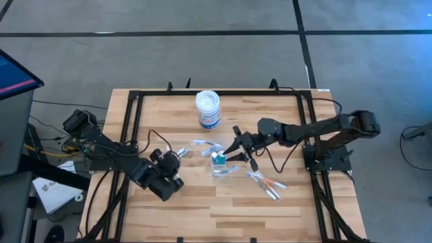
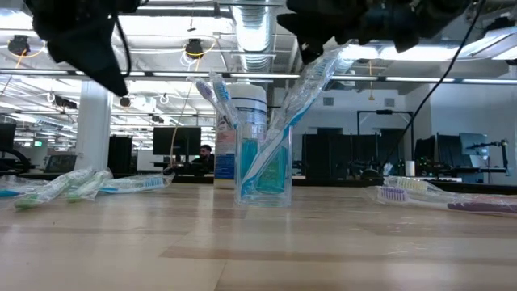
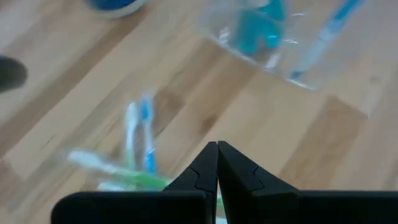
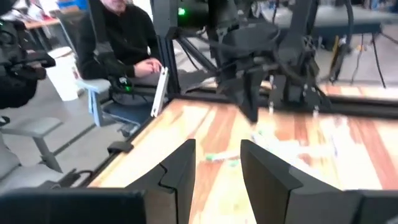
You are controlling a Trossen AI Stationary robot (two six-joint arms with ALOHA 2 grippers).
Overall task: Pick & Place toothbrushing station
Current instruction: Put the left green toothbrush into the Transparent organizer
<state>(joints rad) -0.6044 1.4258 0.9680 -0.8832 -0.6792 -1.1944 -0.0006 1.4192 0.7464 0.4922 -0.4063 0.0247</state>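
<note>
- Clear cup at frame centre on counter, holding toothbrushes.
- White jar just above; loose brushes lower right.
- Right end effector released beside cup.
- Left end effector clenched empty, centre-left.

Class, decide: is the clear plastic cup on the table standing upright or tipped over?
Upright. In the low view the clear plastic cup stands on its base on the table, with toothbrushes leaning out of its top.
</note>
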